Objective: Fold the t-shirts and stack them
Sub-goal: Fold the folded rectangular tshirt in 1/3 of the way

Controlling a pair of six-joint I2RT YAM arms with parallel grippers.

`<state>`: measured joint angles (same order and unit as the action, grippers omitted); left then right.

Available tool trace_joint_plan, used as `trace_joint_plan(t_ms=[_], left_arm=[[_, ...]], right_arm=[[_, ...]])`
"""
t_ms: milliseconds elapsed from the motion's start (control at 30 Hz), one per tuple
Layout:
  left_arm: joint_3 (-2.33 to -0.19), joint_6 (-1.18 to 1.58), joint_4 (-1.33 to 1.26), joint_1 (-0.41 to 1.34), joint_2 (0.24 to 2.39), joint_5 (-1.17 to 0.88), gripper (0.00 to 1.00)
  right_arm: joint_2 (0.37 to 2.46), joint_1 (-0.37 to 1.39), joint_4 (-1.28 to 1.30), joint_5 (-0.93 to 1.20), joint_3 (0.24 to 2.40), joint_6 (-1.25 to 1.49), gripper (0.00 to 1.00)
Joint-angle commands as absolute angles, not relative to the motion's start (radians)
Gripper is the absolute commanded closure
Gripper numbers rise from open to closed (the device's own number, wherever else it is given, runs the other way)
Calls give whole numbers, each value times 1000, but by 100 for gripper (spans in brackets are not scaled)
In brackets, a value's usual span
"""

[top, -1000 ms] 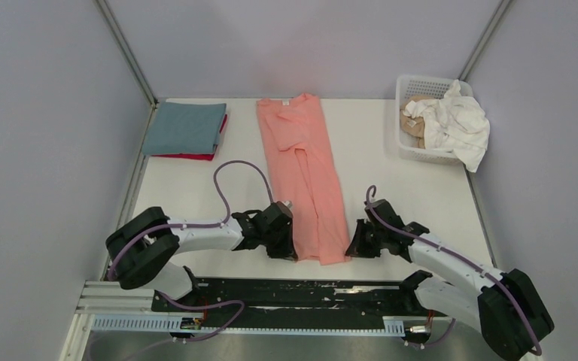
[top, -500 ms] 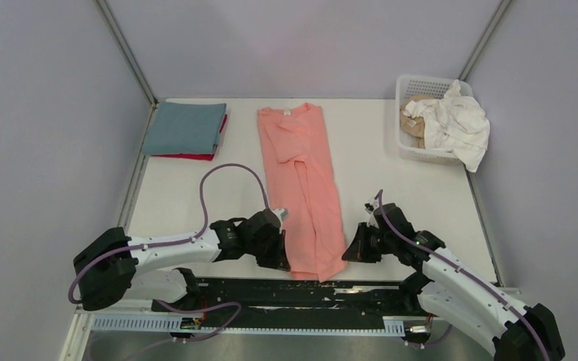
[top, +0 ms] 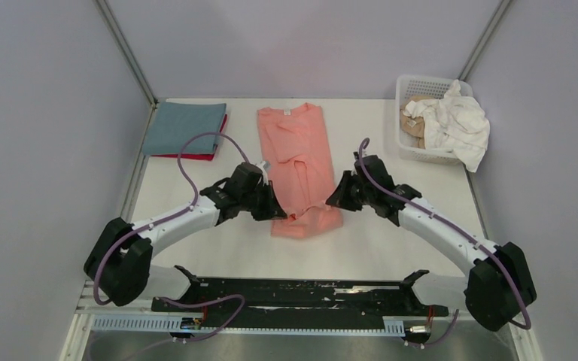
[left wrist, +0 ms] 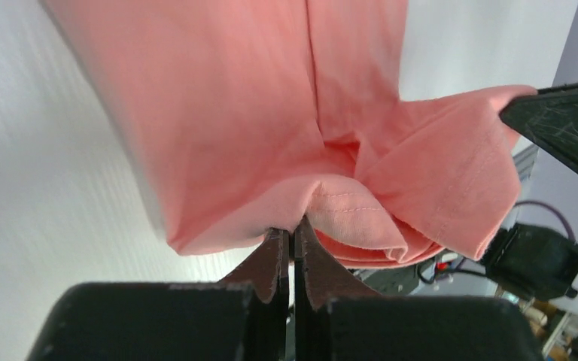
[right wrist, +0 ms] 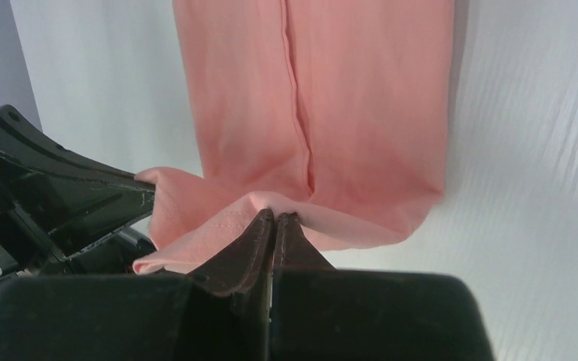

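A salmon pink t-shirt (top: pixel 299 150), folded into a long strip, lies at the table's middle with its collar to the far side. Its near hem is lifted and carried back over the strip. My left gripper (top: pixel 271 204) is shut on the hem's left corner (left wrist: pixel 323 203). My right gripper (top: pixel 336 197) is shut on the hem's right corner (right wrist: pixel 271 207). The doubled-over cloth sags between them (top: pixel 306 222). A folded grey-blue t-shirt (top: pixel 183 128) lies on a red one (top: pixel 220 129) at the far left. White (top: pixel 455 124) and tan (top: pixel 414 113) t-shirts are piled in the basket.
The white lattice basket (top: pixel 406 86) stands at the far right corner, with white cloth hanging over its right rim. Grey walls close the table at the left, back and right. The black rail (top: pixel 301 289) runs along the near edge.
Both grippers have lifted the pink shirt's near hem from the table's near edge and carried it towards the far side, doubling the strip over itself. Both arms have stretched forward.
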<state>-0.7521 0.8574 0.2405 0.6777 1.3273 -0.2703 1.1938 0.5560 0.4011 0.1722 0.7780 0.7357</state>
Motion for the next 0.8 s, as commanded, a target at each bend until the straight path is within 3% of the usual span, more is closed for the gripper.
trace_joint_plan(t_ms=[0,767], left_arm=[[-869,775,238,580,1402,-309,100],[-1288,687,322,340,1839,-327,99]], right_arm=[[1321,524,324,90,936,668,100],[1857,334,240,244,1354,537,100]])
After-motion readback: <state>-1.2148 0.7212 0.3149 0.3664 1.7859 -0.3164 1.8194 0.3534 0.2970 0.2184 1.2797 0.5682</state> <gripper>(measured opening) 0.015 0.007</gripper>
